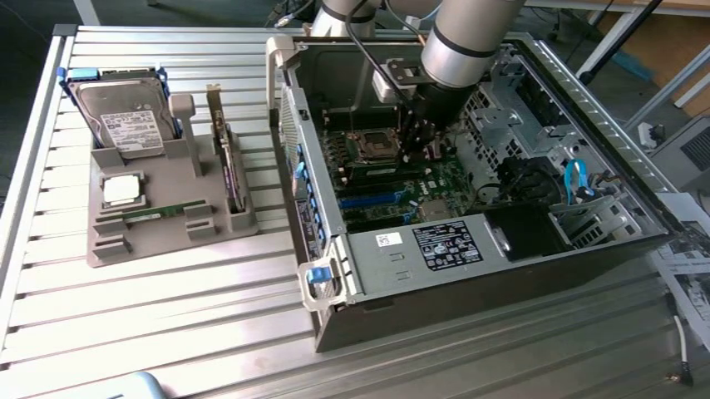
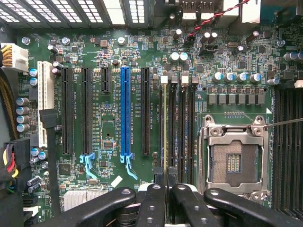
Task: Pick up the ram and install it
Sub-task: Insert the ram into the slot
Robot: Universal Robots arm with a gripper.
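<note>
the ram (image 2: 164, 127) is a slim green board seen edge-on, standing along the outermost of four parallel memory slots (image 2: 182, 123) beside the processor socket (image 2: 233, 161). its near end sits between the tips of the gripper (image 2: 166, 183), whose jaws are almost closed and pinch it. in the exterior view the gripper (image 1: 413, 151) reaches into the open computer case (image 1: 377, 266) at frame centre. at the exterior view's left, one grey tray (image 1: 166, 245) carries one second ram stick (image 1: 155, 214), one hard drive (image 1: 128, 116), one processor chip (image 1: 120, 189) and one upright expansion card (image 1: 229, 170).
</note>
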